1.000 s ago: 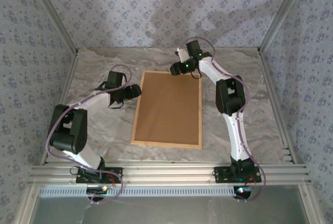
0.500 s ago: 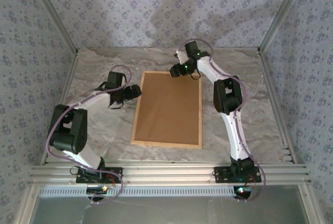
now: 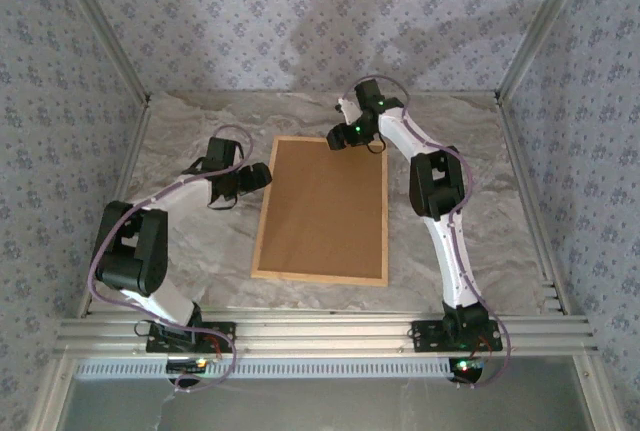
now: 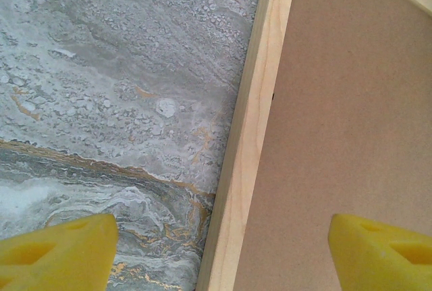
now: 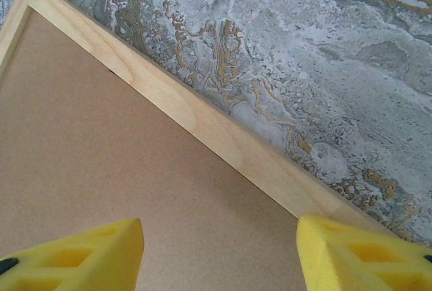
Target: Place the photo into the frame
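The frame (image 3: 322, 211) lies face-down; left claw (image 4: 219, 240) spread over its left rail.

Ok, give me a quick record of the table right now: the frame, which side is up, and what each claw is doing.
frame: lies flat on the marbled table, back side up
backing board: plain brown, sits inside the wooden rails
left claw: open, straddling the frame's left rail, one finger over the table, the other over the board
right claw: open, straddling the frame's far rail
held: nothing in either claw
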